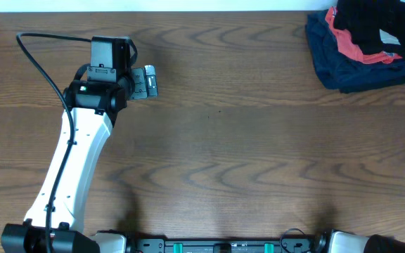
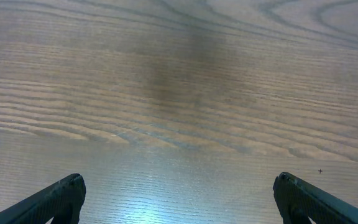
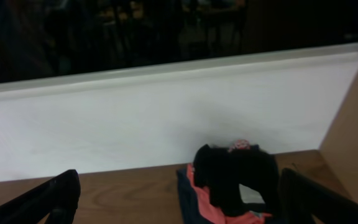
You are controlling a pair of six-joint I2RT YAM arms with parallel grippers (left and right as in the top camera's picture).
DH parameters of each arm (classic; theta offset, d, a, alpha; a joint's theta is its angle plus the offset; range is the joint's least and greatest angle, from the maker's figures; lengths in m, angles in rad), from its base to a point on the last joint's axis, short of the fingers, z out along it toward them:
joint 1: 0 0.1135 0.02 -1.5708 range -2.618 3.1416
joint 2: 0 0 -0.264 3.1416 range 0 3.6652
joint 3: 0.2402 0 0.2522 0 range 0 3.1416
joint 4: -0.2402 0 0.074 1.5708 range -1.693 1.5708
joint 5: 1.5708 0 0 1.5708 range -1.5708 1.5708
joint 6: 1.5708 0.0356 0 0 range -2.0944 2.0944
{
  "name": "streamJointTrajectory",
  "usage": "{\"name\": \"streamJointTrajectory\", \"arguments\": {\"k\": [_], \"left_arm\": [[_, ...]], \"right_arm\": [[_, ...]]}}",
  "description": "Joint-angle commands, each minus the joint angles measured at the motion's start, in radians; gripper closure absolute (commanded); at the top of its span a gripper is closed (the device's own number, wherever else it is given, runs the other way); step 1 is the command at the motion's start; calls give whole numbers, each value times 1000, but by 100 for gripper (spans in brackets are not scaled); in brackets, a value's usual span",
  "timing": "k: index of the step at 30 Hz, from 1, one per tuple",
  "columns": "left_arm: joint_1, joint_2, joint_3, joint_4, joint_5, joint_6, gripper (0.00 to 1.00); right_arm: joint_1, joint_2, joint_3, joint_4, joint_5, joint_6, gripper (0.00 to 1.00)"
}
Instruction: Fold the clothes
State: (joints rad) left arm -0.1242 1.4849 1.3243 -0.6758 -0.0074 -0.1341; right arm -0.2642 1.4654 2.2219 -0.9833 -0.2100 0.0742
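Scene: A wood-grain table point(image 1: 259, 140) fills the overhead view, with a robot arm at the left and a pile of clothing at the far upper right.

Clothes: The black garment point(image 1: 365, 24) sits bunched in the upper right corner of the overhead frame, on top of the pile and well apart from both sets of fingers. It is crumpled, and its legs cannot be told apart.

Pile: A red garment point(image 1: 356, 49) shows as a coral band just under the black one. Beneath both, a dark navy garment point(image 1: 350, 74) lies flat on the table, its edges spreading toward the lower left of the pile.

Left arm: The white left arm point(image 1: 76, 161) reaches from the lower left corner up toward the upper left of the overhead frame. A black cable point(image 1: 37, 60) loops beside it.

Left fingers: The left fingers point(image 2: 58, 200) stand spread wide, one at each lower corner of the left wrist view. They grip nothing, and only wood grain shows between them.

Right fingers: The right fingers point(image 3: 55, 196) are likewise spread wide at the lower corners of the right wrist view and hold nothing. The overhead view does not show them clearly.

Right wrist view: The pile appears at lower centre, between the two fingers but far off. The black garment is draped over the red one, in front of a white wall point(image 3: 166, 112).
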Motion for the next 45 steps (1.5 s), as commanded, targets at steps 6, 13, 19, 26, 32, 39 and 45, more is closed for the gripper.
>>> {"name": "streamJointTrajectory", "arguments": {"k": [6,13,19,26,32,39,45], "left_arm": [[6,11,6,-1,-12,5,2],[6,11,6,-1,-12,5,2],[6,11,5,-1,-13,5,2],[6,11,6,-1,-13,5,2],[6,11,6,-1,-12,5,2],[6,12,6,-1,-12,5,2],[6,11,6,-1,-13,5,2]], "right_arm": [[40,-69,-158,-24,37,-16,1],[107,-298,-703,334,37,-16,1],[169,-532,-1216,709,39,-16,1],[245,-812,-1683,1006,100,-16,1],[284,-1044,-1939,1050,121,-20,1],[302,-1263,-2121,1063,158,-20,1],[305,-1340,-2207,1063,162,-20,1]]}}
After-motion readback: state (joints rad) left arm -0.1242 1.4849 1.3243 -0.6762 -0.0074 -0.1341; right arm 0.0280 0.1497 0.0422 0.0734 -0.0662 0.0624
